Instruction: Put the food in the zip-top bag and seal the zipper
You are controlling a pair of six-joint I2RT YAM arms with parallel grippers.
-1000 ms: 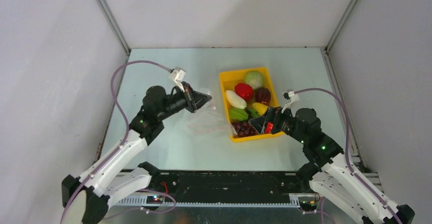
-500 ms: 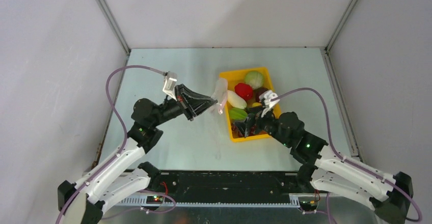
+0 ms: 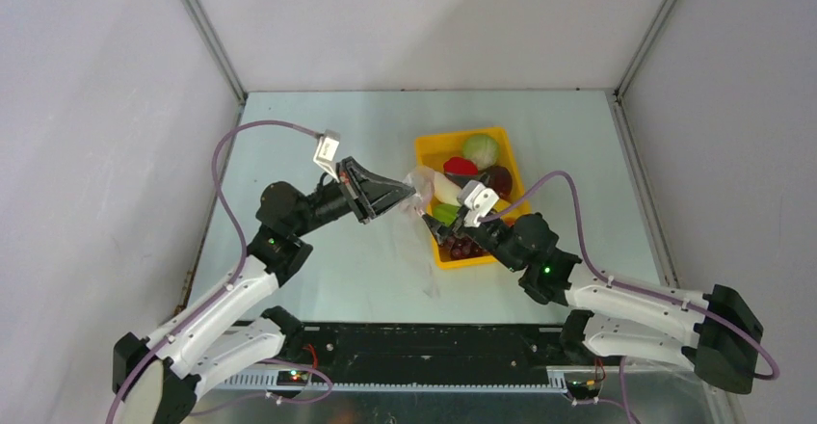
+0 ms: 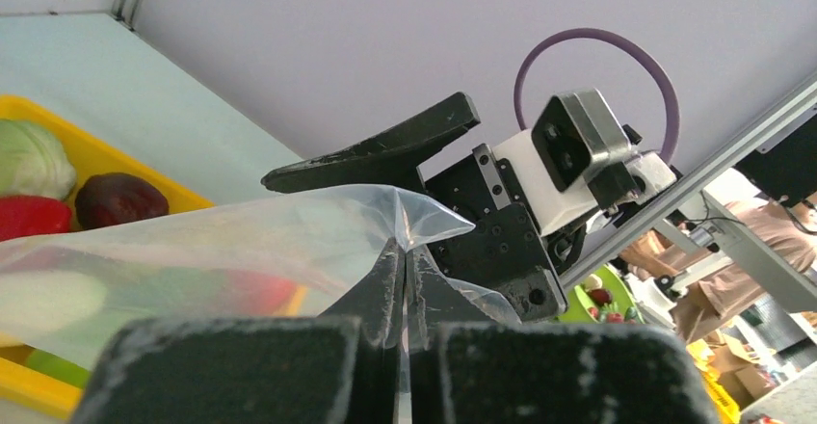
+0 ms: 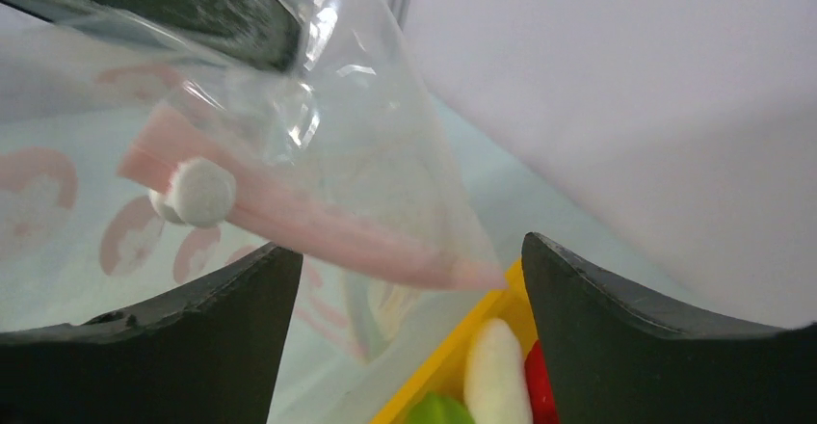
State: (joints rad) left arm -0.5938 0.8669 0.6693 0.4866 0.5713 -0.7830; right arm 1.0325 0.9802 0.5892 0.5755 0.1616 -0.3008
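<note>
My left gripper (image 3: 403, 193) is shut on an edge of the clear zip-top bag (image 3: 421, 185) and holds it up at the yellow tray's left side; the wrist view shows the film pinched between the jaws (image 4: 405, 255). My right gripper (image 3: 445, 224) is open and empty, just beside the bag's mouth. In the right wrist view the pink zipper (image 5: 318, 224) with its white slider (image 5: 197, 193) hangs just in front of the open gripper (image 5: 405, 284). The food lies in the tray: cabbage (image 3: 480, 147), red pepper (image 3: 460, 165), dark apple (image 3: 498, 179), white radish (image 3: 446, 189), grapes (image 3: 466, 248).
The yellow tray (image 3: 509, 150) sits right of centre on the pale green table. The bag's lower part hangs down to the table left of the tray. White walls with metal posts enclose the table on three sides.
My left gripper has lifted the bag off the table and carried it right to the tray's edge. My right gripper has swung left from the tray's front right to beside the bag.
</note>
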